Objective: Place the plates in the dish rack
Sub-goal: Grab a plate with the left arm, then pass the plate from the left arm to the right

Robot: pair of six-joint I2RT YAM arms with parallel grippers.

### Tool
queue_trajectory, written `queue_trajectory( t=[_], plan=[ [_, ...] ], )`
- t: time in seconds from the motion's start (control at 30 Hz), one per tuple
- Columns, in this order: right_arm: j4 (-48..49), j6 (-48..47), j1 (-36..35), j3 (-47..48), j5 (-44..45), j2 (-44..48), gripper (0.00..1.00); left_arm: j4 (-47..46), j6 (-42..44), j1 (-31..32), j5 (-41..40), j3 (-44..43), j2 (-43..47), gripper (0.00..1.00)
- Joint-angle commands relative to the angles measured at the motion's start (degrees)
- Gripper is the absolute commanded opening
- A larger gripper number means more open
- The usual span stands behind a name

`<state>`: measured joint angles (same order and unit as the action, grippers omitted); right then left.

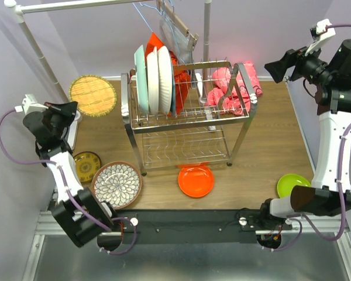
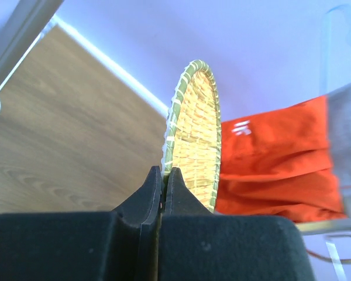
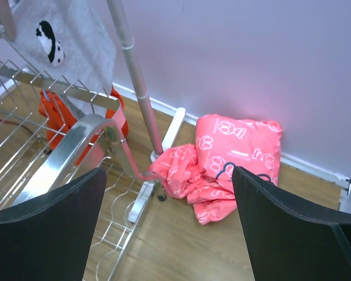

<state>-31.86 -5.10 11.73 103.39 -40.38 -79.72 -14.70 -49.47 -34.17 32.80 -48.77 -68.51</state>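
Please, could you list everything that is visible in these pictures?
rack: one, chrome, centre
racked plates: at least three, mint and white, upright, upper shelf
woven plate: one, tan, far left
yellow plate: one, patterned, near left
floral plate: one, white-brown, near left
orange plate: one, before rack
green plate: one, lime, near right
red cloth: one, behind racked plates
pink cloth: one, behind rack, right
rail: one, white, back
left claw: shut, by woven plate
right claw: open, far right

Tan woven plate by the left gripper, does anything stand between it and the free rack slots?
Yes. The mint plate and white plates already standing at the dish rack's left end lie between the tan woven plate and the free slots farther right.
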Motion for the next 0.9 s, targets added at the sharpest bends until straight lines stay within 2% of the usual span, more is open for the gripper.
queue_trajectory(
  t=[0.0, 0.1, 0.23, 0.37, 0.57, 0.87],
  plan=[
    [-1.54, -2.89, -0.39, 8.03, -4.27, -4.03, 0.96, 0.18, -8.18, -1.86, -1.68, 0.61, 8.12, 0.00],
    [-3.37, -4.47, -2.14, 15.13, -4.62, -7.89, 0.96, 0.12, -11.51, -1.86, -2.73, -0.97, 10.23, 0.00],
    [-7.25, -8.33, -7.92, 23.77, -4.27, -12.82, 0.96, -0.16, -16.44, -1.86, -5.73, -3.94, 13.58, 0.00],
    [-7.34, -15.35, -15.14, 26.68, -0.68, -14.41, 0.97, 2.22, -18.72, -1.86, -4.76, -9.23, 13.93, 0.00],
    [-7.17, -20.29, -24.72, 33.61, 2.40, -17.22, 0.98, 3.54, -22.85, -1.86, -4.23, -15.11, 14.81, 0.00],
    [-1.37, -25.73, -35.80, 33.81, 7.15, -16.08, 0.98, 3.19, -30.23, -1.69, -3.88, -23.20, 14.19, 0.00]
  ],
)
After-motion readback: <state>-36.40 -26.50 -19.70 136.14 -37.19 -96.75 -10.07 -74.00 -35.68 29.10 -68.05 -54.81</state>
